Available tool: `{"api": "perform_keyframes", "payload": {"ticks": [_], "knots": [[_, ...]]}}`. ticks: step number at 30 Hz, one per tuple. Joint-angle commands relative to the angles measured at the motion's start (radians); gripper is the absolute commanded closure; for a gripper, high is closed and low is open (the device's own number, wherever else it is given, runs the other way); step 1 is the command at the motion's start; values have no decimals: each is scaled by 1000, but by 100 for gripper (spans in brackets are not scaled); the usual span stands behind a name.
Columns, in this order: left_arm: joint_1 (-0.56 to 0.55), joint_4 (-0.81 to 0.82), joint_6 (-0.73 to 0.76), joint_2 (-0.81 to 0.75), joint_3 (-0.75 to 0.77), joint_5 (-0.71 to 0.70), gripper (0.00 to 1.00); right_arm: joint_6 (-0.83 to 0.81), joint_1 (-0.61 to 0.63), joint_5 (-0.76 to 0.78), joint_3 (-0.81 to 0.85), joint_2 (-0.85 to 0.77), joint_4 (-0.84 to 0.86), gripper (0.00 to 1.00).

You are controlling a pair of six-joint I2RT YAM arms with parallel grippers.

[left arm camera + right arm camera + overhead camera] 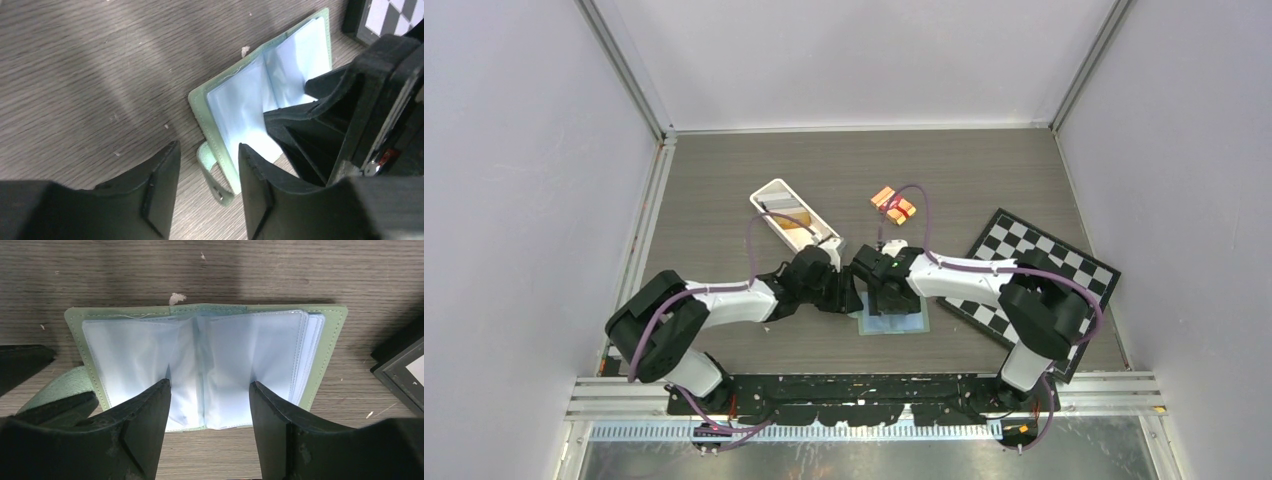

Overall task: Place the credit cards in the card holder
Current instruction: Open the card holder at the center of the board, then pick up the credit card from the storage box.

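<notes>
The sage-green card holder [906, 326] lies open and flat on the table in front of both arms, its blue-grey clear pockets facing up. In the right wrist view my right gripper [210, 382] is open, one fingertip on each half of the card holder [130, 350]. In the left wrist view my left gripper [209, 150] is open and straddles the card holder's [235, 110] left edge, with the clasp tab [212, 172] between the fingers. Neither gripper holds a card. A gold-tan credit card [796, 218] lies in the white tray.
The long white tray [776, 192] sits at the back left. An orange-and-red banded packet [893, 205] lies behind the grippers. A chessboard [1034, 270] lies to the right, its corner close to the card holder [400, 372]. The grippers are nearly touching.
</notes>
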Motion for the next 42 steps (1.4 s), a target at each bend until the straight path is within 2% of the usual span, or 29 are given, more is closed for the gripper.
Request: {"api": "perform_keyframes", "payload": {"ticks": [1,5,10,15,22,26,33,42], "knots": [[4,-122,68,-71,-6,-57,47,22,20,-4,-14,54,30,33],[13,-272,95,-207,-12,-140,30,2,20,17,23,88,8,29],[39,-478,122,-357,-3,-217,17,-15,21,34,53,124,5,27],[96,-632,141,-452,59,-210,9,-40,23,5,57,100,30,27],[172,-808,241,-439,265,-197,7,-66,23,-27,81,-3,47,26],[217,-844,309,-410,338,-197,7,-81,23,-24,90,-55,33,25],[264,-884,392,-340,429,-170,6,-79,22,69,95,-99,1,26],[280,-939,479,-261,533,-175,6,-92,15,6,68,-91,90,26]]}}
